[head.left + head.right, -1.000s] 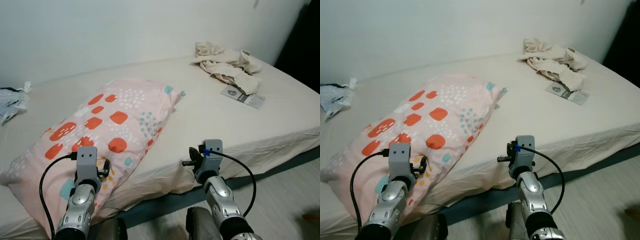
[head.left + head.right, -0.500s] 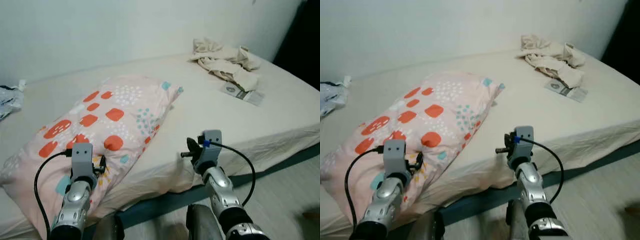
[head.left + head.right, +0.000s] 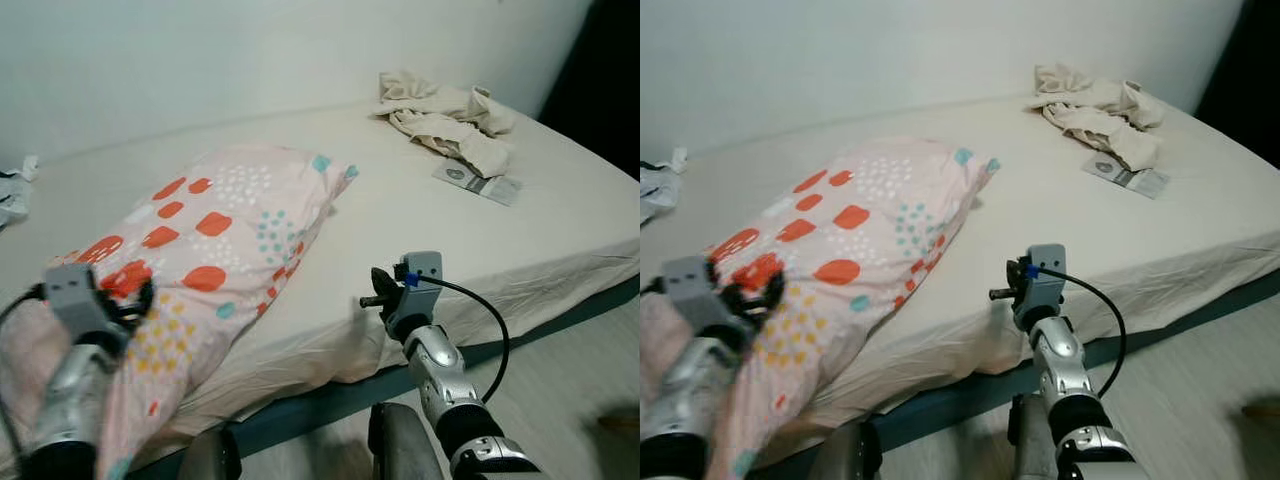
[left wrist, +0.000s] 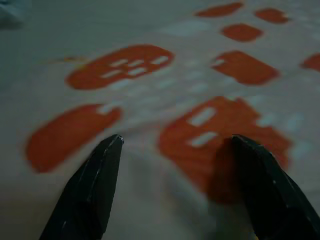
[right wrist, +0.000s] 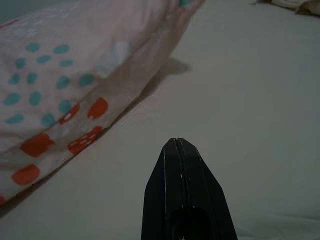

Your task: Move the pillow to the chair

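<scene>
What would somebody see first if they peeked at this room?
Probably the big pink pillow with orange patches and teal dots, lying slantwise on the cream bed. The left gripper reaches over its near end with fingers spread open, while the right gripper is shut and held over the bare sheet beside it. At the far corner of the bed there is a crumpled heap of pale cloth.

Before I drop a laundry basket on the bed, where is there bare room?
The widest bare sheet lies between the pillow and the crumpled clothes, in front of the right gripper. A strip runs behind the pillow along the wall. Crowded: the clothes-and-leaflet corner, and the left gripper over the pillow.
</scene>
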